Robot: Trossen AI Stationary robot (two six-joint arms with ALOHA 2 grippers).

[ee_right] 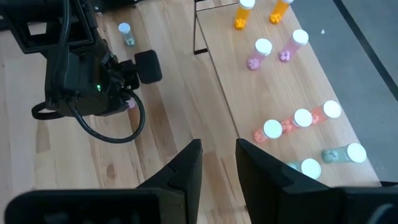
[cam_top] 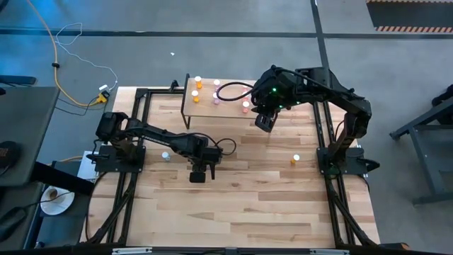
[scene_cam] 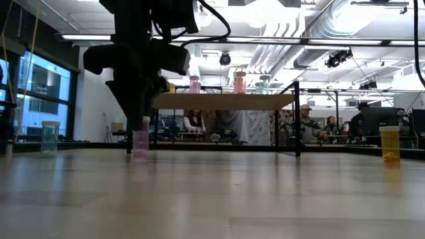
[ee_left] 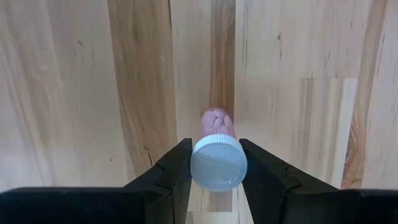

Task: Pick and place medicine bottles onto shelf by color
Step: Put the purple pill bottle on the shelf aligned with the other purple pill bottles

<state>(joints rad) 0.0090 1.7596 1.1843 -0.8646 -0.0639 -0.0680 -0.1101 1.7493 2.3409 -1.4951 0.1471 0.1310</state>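
Here, the left gripper's fingers (ee_left: 174, 174) clamp a white-capped pink bottle (ee_left: 217, 158).

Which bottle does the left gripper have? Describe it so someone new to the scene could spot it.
Find the shelf at the table's far edge, then come forward to the left gripper mid-table. Its fingers clamp a pink bottle, white-capped, standing on the tabletop: the only bottle in a gripper.

On the shelf (ee_right: 217, 81) I count nine bottles: two orange (ee_right: 244, 14) at one end, two pink (ee_right: 259, 53) next, three red (ee_right: 270, 131) in a row, two teal-green (ee_right: 346, 153) at the other end. On the table (cam_top: 283, 205): one teal (cam_top: 165, 156), one orange (cam_top: 295, 160), and one pink (ee_left: 217, 152) between my left fingers.
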